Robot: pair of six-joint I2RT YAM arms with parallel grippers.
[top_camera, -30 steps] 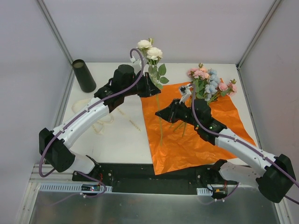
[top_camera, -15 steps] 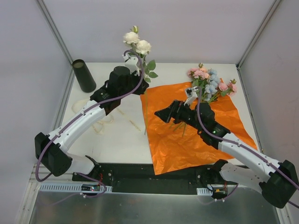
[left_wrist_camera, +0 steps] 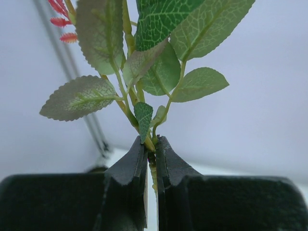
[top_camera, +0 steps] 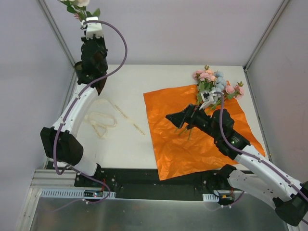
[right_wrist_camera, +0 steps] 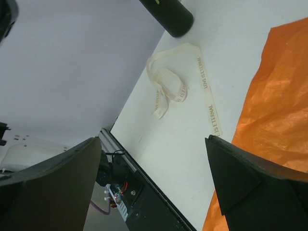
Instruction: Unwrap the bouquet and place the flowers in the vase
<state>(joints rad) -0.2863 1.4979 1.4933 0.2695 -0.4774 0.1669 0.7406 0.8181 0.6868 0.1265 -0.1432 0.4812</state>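
Left arm [top_camera: 79, 103] reaches high, left gripper [left_wrist_camera: 151, 159] pinching a flower stem [left_wrist_camera: 131, 117]. Right arm [top_camera: 231, 137] stretches low over orange paper [top_camera: 192, 149], apparently not touching; right gripper [top_camera: 172, 120] wide open.

The orange paper [top_camera: 192, 144] lies spread open and crinkled on the table, with pink, blue and peach flowers [top_camera: 214, 84] lying on its far edge, one leafy white-flowered stem [left_wrist_camera: 159, 77] upright high at far left, and the dark cylindrical vase [right_wrist_camera: 171, 17] in that corner.

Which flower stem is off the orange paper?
The leafy stem clamped in the left gripper, raised high at the back left. The pink, peach and blue flowers lie across the far edge of the orange paper.
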